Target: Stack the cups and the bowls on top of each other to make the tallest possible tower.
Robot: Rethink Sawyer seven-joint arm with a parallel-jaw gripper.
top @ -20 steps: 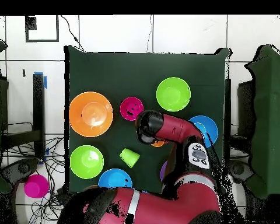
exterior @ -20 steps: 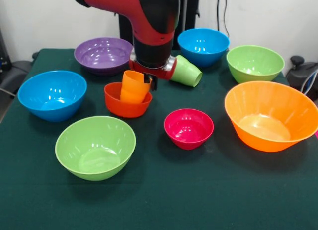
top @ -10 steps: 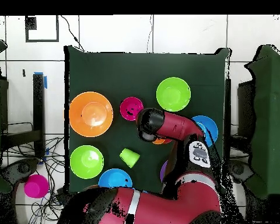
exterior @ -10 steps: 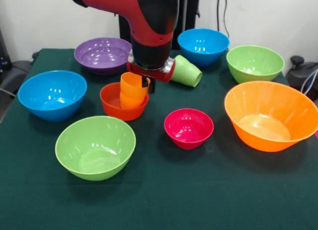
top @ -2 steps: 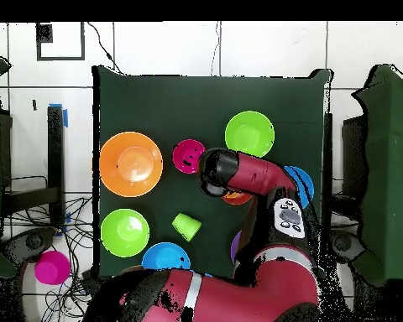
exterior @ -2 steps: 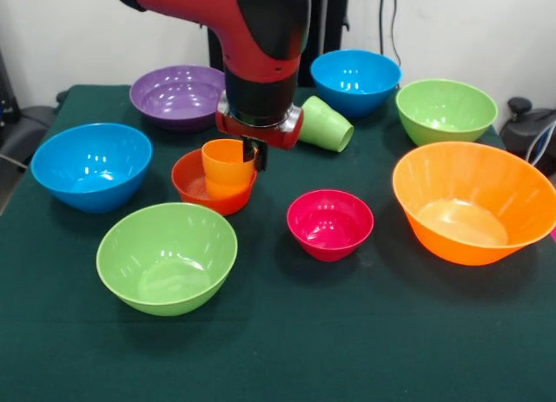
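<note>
Under the red and black arm point(exterior @ -2 steps: 252, 37) the claw point(exterior @ -2 steps: 252, 155) hangs just above the small red-orange bowl point(exterior @ -2 steps: 195, 187). Two dark fingers show, one on each side of the rim of the orange cup point(exterior @ -2 steps: 226, 166), so the claw is narrow and holding the cup. The orange cup stands upright inside the small red-orange bowl, directly beside the claw in the front view. In the overhead view the arm covers the claw, and only an edge of the red-orange bowl point(top @ -2 steps: 237, 199) is visible under it.

Seen from the front, the light green cup point(exterior @ -2 steps: 325, 124) lies on its side just behind the claw, to the right. The magenta bowl point(exterior @ -2 steps: 329, 223) stands in front of the claw and to the right, near but apart. A light green bowl point(exterior @ -2 steps: 166, 256) stands in front of the claw, to the left. One blue bowl point(exterior @ -2 steps: 90, 165) is to the left of the claw, the other blue bowl point(exterior @ -2 steps: 354, 81) is behind it on the right. The purple bowl point(exterior @ -2 steps: 179, 95) is behind the claw on the left. The second light green bowl point(exterior @ -2 steps: 445, 110) and the largest orange bowl point(exterior @ -2 steps: 473, 201) are well apart on the right. All rest on the dark green worktop point(exterior @ -2 steps: 347, 332).
</note>
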